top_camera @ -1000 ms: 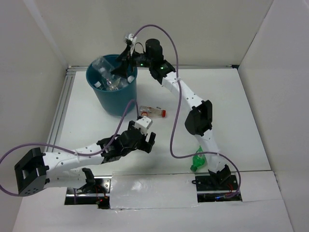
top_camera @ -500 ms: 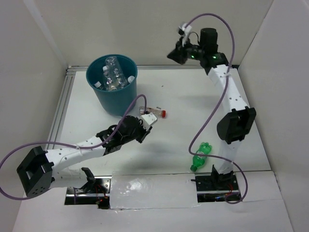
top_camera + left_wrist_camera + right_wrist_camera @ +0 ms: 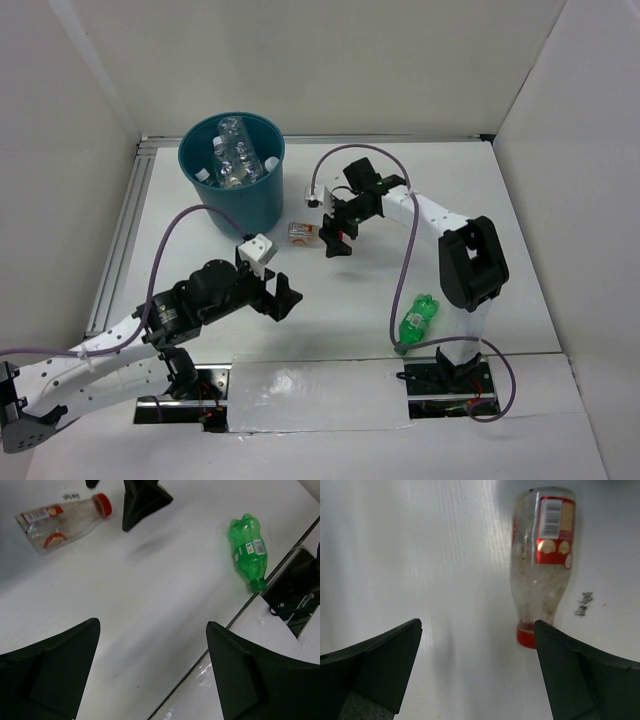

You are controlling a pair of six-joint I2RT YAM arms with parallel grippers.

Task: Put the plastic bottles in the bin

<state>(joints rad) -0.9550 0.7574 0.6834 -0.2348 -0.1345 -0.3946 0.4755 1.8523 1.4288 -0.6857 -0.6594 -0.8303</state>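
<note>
The teal bin (image 3: 255, 205) stands at the back left with several clear bottles (image 3: 232, 155) inside. A red-capped bottle with an orange label (image 3: 302, 233) lies on the table right of the bin; it shows in the left wrist view (image 3: 60, 517) and the right wrist view (image 3: 542, 555). My right gripper (image 3: 335, 243) is open and empty just right of its cap end (image 3: 477, 665). A green bottle (image 3: 415, 318) lies near the right arm's base (image 3: 248, 547). My left gripper (image 3: 282, 300) is open and empty above bare table (image 3: 152, 670).
White walls close in the table on the left, back and right. A metal rail (image 3: 125, 235) runs along the left side. The arm base mounts (image 3: 445, 385) and purple cables sit at the near edge. A finger of the right gripper (image 3: 142, 502) shows in the left wrist view.
The right arm swung down from high at the back to the table beside the red-capped bottle. The left arm rose a little.
</note>
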